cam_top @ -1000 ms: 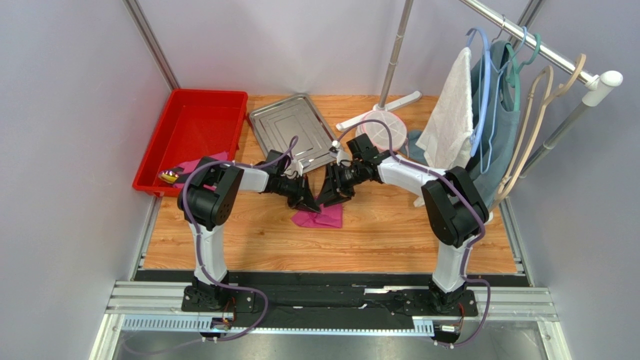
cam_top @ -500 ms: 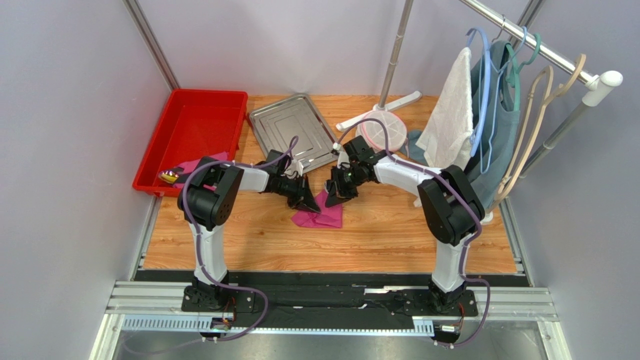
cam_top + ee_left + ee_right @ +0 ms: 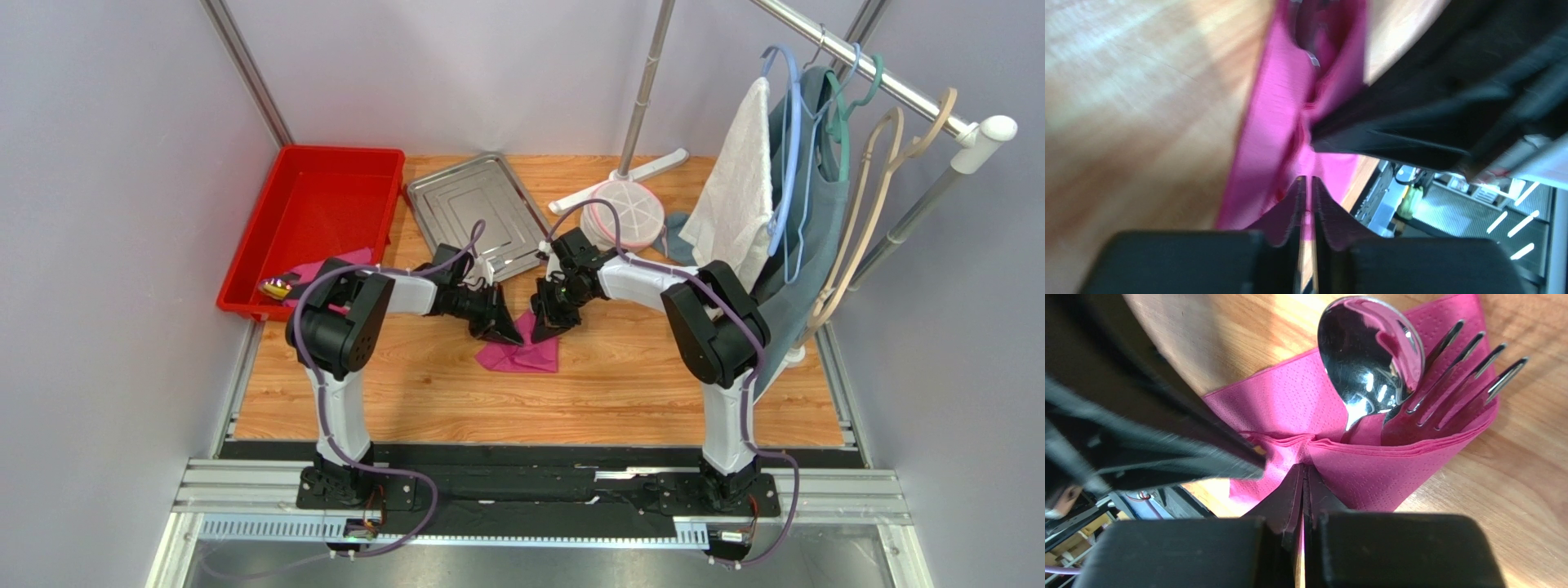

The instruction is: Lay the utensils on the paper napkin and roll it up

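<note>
Inside the napkin [image 3: 1290, 398] lie utensils [image 3: 1370, 355], left tool [image 3: 1308, 180] and right tool [image 3: 1304, 468] pinching it.

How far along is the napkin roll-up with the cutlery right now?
Done: the spoon and fork lie on the paper napkin, with a flap folded over their handles. In hand: the left gripper and right gripper, both closed down, pinch the folded middle from opposite sides. Left: the napkin is only folded, not rolled, and the spoon bowl and fork tines stick out.

left claw [image 3: 507, 331]: nearly shut | right claw [image 3: 541, 328]: shut | facing each other, close together
</note>
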Motion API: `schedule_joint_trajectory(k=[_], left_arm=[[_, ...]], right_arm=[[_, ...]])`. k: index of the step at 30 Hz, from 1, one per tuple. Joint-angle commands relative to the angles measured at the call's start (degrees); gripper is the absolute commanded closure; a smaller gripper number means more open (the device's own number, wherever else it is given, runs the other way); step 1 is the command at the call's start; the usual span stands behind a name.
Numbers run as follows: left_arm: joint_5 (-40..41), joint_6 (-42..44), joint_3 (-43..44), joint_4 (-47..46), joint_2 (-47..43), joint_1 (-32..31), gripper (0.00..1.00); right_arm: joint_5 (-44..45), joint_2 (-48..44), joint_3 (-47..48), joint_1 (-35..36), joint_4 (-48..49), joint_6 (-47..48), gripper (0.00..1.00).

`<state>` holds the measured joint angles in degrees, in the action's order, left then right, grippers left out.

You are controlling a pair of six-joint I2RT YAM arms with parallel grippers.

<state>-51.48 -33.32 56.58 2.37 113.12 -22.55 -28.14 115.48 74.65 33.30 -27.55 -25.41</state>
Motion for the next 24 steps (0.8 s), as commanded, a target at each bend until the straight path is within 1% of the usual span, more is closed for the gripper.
schedule_joint_trajectory(k=[1, 2, 6, 9, 12, 14, 16, 20, 21, 23, 24], left_arm=[[-2.4, -1.8, -2.3, -7.4, -7.9, 0.9, 0.82], [-2.8, -1.9, -2.5, -7.6, -9.8, 0.8, 0.81], [-4.0, -2.5, -4.1, -7.8, -12.7, -0.3, 0.77], [-3.7, -3.1, -5.2, -7.7, -12.5, -1.6, 0.77], [-3.3, -5.6, -6.2, -10.4, -10.6, -3.5, 0.78], [-2.8, -6.8, -6.4, -11.5, -8.9, -4.3, 0.79], [-2.0, -6.1, -6.6, -10.8, -7.8, -4.5, 0.82], [-1.6, -1.9, -6.2, -5.5, -4.8, -3.4, 0.86], [-1.2, -1.2, -6.3, -4.3, -4.3, -2.9, 0.89], [-1.0, -0.1, -6.1, -2.8, -2.2, -2.8, 0.91], [-0.6, 0.1, -6.0, -2.5, -1.6, -2.5, 0.93]], right_arm=[[2.0, 2.2, -0.1, 0.4, 1.7, 0.9, 1.00], [1.8, 2.2, -0.5, 0.4, 1.9, 0.8, 1.00], [1.1, 2.2, -1.5, 0.4, 2.8, 0.4, 1.00], [1.1, 2.0, -2.0, 0.3, 2.7, 0.7, 1.00], [0.7, 1.8, -2.4, 0.3, 2.6, 0.6, 1.00], [0.4, 1.8, -2.4, 0.0, 2.7, 0.7, 1.00], [-0.3, 1.8, -2.1, -0.1, 2.6, 0.7, 1.00], [-1.1, 1.5, -1.5, -0.4, 2.5, 1.3, 1.00], [-1.8, 1.6, -1.3, -0.4, 2.6, 1.5, 1.00], [-2.5, 1.4, -0.3, -0.8, 2.5, 1.5, 1.00], [-3.7, 1.2, 0.1, -0.8, 2.5, 1.4, 1.00]])
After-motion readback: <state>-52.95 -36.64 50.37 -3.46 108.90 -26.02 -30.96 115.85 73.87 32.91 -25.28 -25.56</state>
